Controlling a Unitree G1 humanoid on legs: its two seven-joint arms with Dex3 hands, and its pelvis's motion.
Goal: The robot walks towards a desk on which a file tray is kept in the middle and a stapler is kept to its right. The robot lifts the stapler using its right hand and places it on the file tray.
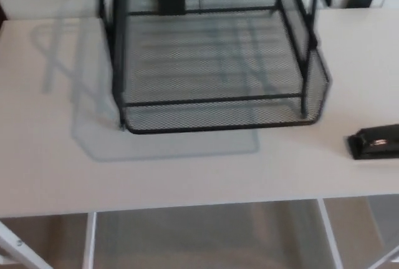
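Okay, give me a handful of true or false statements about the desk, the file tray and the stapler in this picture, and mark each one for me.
1. The stapler lies on the desk, to the right of the file tray. True.
2. The stapler sits inside the file tray. False: it lies on the desk, apart from the tray.
3. The file tray is solid white plastic. False: it is black wire mesh.
4. No robot hand shows in the picture. True.
5. The file tray hangs over the desk's front edge. False: it stands back from that edge, with bare desk in front of it.
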